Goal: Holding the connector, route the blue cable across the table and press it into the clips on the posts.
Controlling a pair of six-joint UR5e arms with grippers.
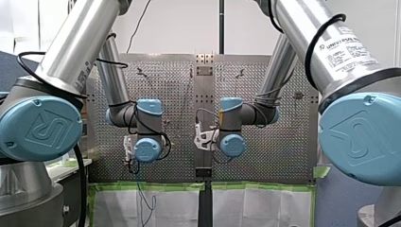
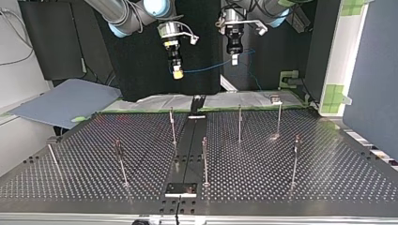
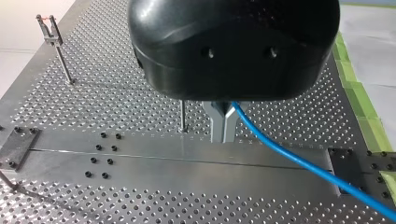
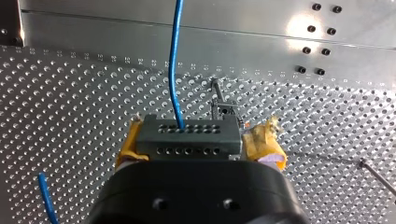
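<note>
Blue cable (image 4: 175,60) from connector (image 4: 189,136) in right gripper (image 4: 198,141)

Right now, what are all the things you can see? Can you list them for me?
cable: one, blue, running from the connector to my left fingers
connector: one, grey, between my right fingers
posts: seven that I can count, metal, standing around the table
table: one, silver, full of holes, under both arms
tape: green, along the table's edge
left fingers: two, metal, shut on the cable
right fingers: two, yellow pads, shut on the connector
</note>
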